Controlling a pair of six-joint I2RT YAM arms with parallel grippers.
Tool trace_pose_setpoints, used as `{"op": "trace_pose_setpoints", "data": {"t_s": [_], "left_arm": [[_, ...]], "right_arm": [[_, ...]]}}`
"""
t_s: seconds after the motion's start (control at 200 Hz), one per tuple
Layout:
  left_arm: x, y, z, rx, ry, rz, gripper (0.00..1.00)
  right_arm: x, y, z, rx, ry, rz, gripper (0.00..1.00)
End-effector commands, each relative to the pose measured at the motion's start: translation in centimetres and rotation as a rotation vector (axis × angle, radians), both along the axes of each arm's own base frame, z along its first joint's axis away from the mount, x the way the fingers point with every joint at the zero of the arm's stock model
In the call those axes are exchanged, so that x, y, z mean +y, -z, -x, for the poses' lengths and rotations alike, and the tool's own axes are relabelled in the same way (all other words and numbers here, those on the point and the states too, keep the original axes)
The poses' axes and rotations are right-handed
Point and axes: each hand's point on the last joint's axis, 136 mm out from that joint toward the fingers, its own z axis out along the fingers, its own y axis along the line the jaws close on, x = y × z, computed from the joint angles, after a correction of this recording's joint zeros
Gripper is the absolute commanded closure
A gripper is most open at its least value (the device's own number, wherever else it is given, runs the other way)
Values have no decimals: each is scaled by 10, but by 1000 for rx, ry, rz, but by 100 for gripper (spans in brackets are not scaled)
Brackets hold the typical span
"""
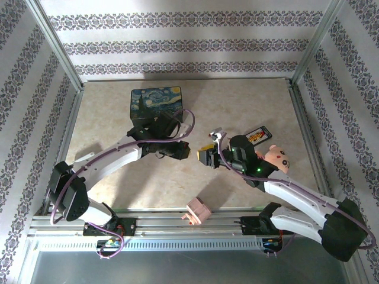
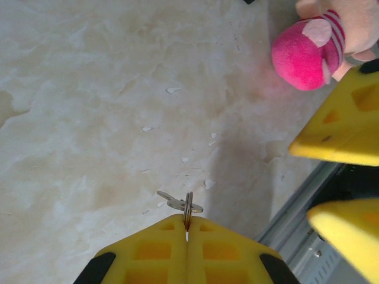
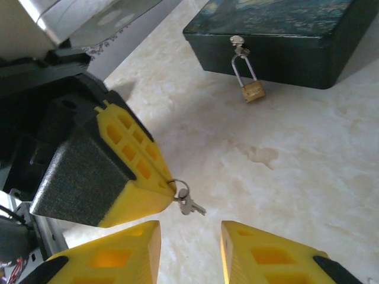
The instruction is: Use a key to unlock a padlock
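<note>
The brass padlock (image 3: pixel 253 90) hangs by its silver shackle from the clasp on the front of the dark painted box (image 3: pixel 278 35), which sits at the table's back (image 1: pixel 158 103). My left gripper (image 2: pixel 187 232) is shut on a small split ring. The thin grey key (image 2: pixel 174 203) dangles from that ring just past the fingertips and above the table. In the right wrist view the key (image 3: pixel 192 205) hangs just ahead of my right gripper (image 3: pixel 190 248). That gripper is open, with nothing between its fingers. The two grippers meet near mid-table (image 1: pixel 198 154).
A pink-and-cream plush toy (image 1: pixel 278 157) lies against the right arm, with a small printed packet (image 1: pixel 259 136) behind it. A small pink toy (image 1: pixel 199 210) sits at the table's near edge by the metal rail (image 1: pixel 195 222). Open tabletop lies between the grippers and the box.
</note>
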Motion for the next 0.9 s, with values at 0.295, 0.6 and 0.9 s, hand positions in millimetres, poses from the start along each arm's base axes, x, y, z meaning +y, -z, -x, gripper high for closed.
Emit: {"op": "trace_pose_setpoints", "data": {"t_s": [0.295, 0.6, 0.9], "left_arm": [[-1, -23, 2, 12, -13, 79, 100], [0, -22, 4, 20, -14, 83, 100], [-1, -21, 5, 30, -10, 90, 100]], "right_arm": [[24, 9, 2, -33, -75, 58, 67], [33, 9, -3, -45, -95, 73, 66], [37, 8, -5, -61, -98, 83, 70]]}}
